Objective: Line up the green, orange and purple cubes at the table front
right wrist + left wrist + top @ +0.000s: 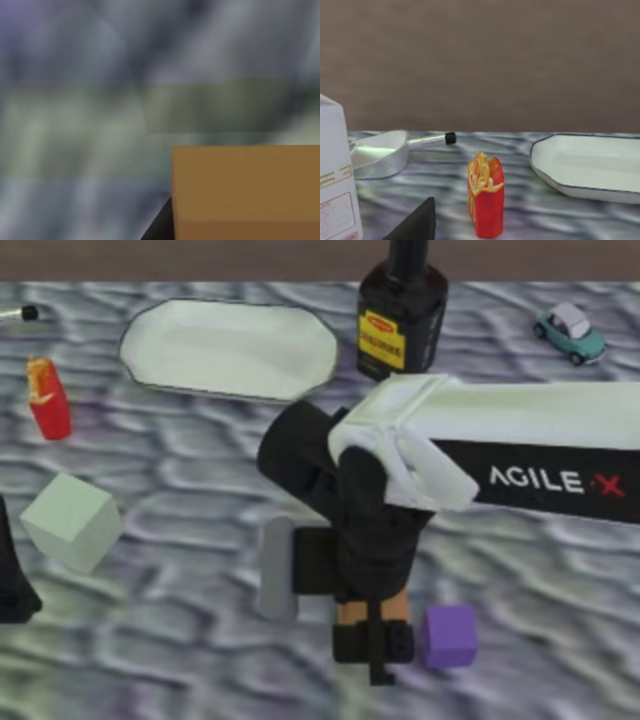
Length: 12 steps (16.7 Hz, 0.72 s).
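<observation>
Jaws of the right gripper [373,643] clasp the orange cube [372,611], mostly hidden beneath the wrist, beside the purple cube [449,636]

Tray: white oval tray [228,348], at the far left-centre.
Bottle: dark bottle [400,315] with a yellow label, just right of the tray.
Fries: red fries carton [47,398], standing at the far left.
Car: teal toy car [570,332], far right.
Pan: silver pan [380,152] with a black-tipped handle.
Box: white carton [335,190].

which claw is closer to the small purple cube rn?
Right. The right claw is at the table front, right beside the small matte violet-purple cube, with the tan-orange cube under it. The left claw sits parked at the table's far left edge.
</observation>
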{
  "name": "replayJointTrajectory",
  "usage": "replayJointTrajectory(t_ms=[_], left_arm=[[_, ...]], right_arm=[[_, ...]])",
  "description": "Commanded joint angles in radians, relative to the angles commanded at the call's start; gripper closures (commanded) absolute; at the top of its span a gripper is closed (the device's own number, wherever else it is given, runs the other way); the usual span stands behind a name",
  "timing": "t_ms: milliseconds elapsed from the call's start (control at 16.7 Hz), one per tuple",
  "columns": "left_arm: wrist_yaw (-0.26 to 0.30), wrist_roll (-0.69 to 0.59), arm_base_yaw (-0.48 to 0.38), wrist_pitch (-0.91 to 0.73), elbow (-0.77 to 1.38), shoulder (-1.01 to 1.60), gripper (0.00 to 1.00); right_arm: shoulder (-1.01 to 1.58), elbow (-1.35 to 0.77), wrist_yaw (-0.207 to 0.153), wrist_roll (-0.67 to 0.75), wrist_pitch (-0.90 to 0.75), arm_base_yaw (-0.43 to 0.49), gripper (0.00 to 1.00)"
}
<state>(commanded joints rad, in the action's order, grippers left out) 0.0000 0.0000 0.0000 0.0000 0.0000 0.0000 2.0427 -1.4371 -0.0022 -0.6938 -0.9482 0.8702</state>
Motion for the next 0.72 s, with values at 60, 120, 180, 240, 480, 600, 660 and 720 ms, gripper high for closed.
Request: replayJointTrajectory(t_ms=[60,120,180,240,480,600,660,720], left_arm=[[0.000,0.000,0.000,0.000,0.000,0.000,0.00],[0.000,0.000,0.000,0.000,0.000,0.000,0.00],[0.000,0.000,0.000,0.000,0.000,0.000,0.00],[0.000,0.000,0.000,0.000,0.000,0.000,0.00],[0.000,0.000,0.000,0.000,0.000,0.000,0.00],[0.000,0.000,0.000,0.000,0.000,0.000,0.00],[0.000,0.000,0.000,0.000,0.000,0.000,0.00],[0.000,0.000,0.000,0.000,0.000,0.000,0.00]], right_arm=[[0.009,0.024,0.000,0.001,0.031,-0.001,1.00],[0.016,0.041,0.000,0.002,0.052,-0.001,1.00],[0.020,0.050,0.001,0.002,0.062,-0.001,1.00],[0.020,0.051,0.001,0.002,0.063,-0.001,1.00],[0.020,0.051,0.001,0.002,0.063,-0.001,0.85],[0.020,0.051,0.001,0.002,0.063,-0.001,0.70],[0.020,0.051,0.001,0.002,0.063,-0.001,0.62],[0.020,0.051,0.001,0.002,0.063,-0.001,0.55]])
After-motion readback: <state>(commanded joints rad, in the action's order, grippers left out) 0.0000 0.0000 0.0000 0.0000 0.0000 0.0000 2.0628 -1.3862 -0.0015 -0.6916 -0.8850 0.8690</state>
